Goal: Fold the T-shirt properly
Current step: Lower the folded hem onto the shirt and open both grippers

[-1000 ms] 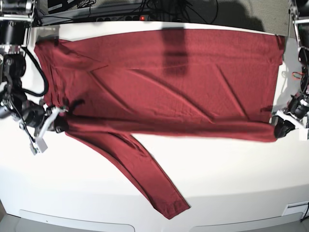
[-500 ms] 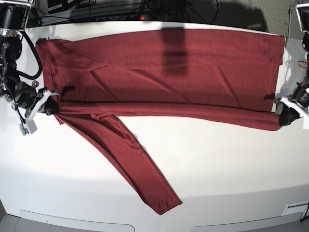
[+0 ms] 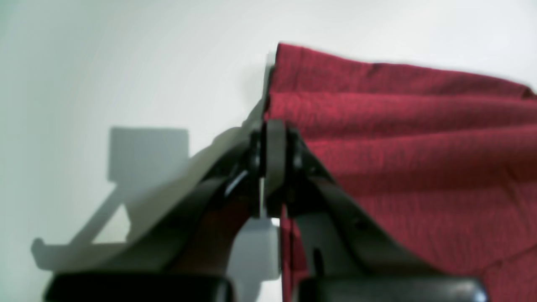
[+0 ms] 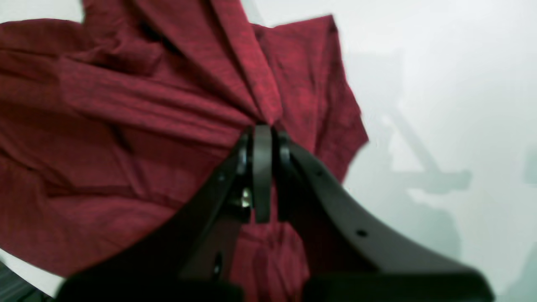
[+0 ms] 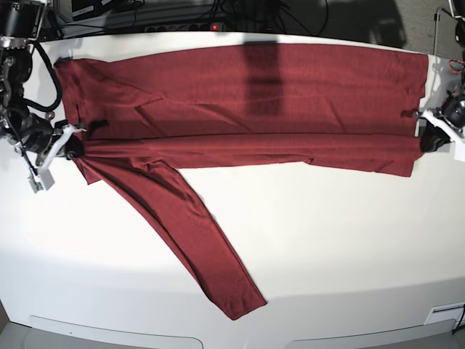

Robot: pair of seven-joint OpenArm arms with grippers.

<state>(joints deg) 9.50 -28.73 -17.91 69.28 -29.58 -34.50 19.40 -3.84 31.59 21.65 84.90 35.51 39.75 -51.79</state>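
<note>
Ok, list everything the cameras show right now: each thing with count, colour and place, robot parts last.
maroon long-sleeved T-shirt of thin wrinkly fabric: one, dark red, spread lengthwise across the far half of the table, near edge folded up, one sleeve trailing toward the near edge.
white table: one, white, under everything.
black power strip and cables: a cluster, black with a red light, behind the table's far edge.
right pincer: one, black, at the base view's left, shut on the T-shirt's edge.
left pincer: one, black, at the base view's right, shut on the T-shirt's other end.
</note>
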